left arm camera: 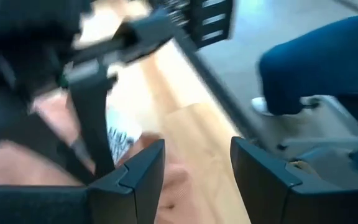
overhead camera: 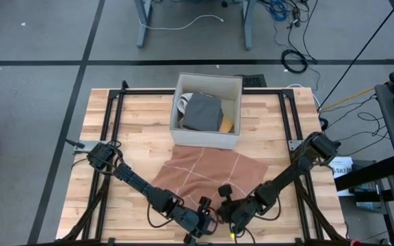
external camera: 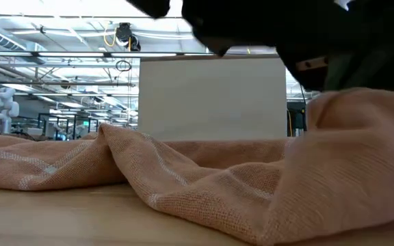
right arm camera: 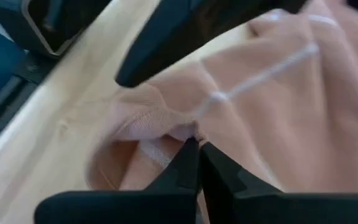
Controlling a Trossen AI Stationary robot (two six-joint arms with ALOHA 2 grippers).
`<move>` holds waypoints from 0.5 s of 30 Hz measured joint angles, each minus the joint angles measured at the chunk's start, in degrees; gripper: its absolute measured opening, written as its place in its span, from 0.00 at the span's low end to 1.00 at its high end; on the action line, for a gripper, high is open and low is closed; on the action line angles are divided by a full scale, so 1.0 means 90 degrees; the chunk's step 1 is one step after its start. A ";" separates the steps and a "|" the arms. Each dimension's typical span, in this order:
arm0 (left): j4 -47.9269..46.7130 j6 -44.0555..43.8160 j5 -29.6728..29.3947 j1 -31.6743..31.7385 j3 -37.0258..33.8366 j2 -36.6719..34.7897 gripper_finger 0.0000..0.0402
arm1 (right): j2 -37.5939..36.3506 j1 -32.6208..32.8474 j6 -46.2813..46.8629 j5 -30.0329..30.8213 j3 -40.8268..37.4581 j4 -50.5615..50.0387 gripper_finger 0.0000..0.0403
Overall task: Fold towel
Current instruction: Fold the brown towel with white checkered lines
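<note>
Left claw [overhead camera: 198,220], lower centre of the high view, stands apart at the towel's [overhead camera: 207,171] near edge, gripping nothing. Right claw [right arm camera: 196,149] beside it is clamped together on a thin fold of that edge. The peach towel lies spread mid-bench [overhead camera: 101,137]. Risk: the shallow pinch slips on lifting, dropping the corner.

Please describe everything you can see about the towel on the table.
The towel is a peach-pink woven cloth with thin pale stripes crossing it in a grid. It lies mostly flat on the wooden table, in front of the white box, with soft wrinkles and raised folds along its near edge. The right gripper has its jaws shut on that near edge, bunching the fabric. The left gripper, jaws open, sits at the same edge beside it.
</note>
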 joint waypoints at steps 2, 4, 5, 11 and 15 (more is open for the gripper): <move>-0.0121 -0.0237 -0.0399 -0.0020 0.0000 0.0000 0.47 | -0.0218 -0.0058 0.0090 -0.0001 0.0000 -0.0381 0.01; -0.0201 -0.0400 -0.0767 -0.0055 0.0000 0.0000 0.47 | -0.0445 -0.0090 0.0136 0.0024 0.0000 -0.0716 0.00; -0.0220 -0.0423 -0.0984 -0.0075 0.0000 0.0000 0.47 | -0.0564 -0.0095 0.0158 0.0038 0.0000 -0.0863 0.00; -0.0216 -0.0924 -0.2372 -0.0207 0.0000 0.0000 0.47 | -0.1100 -0.0082 0.0240 0.0088 0.0000 -0.1338 0.00; -0.0143 -0.1516 -0.2464 -0.0192 0.0000 0.0000 0.47 | -0.1285 -0.0087 0.0331 0.0389 0.0000 -0.1664 0.00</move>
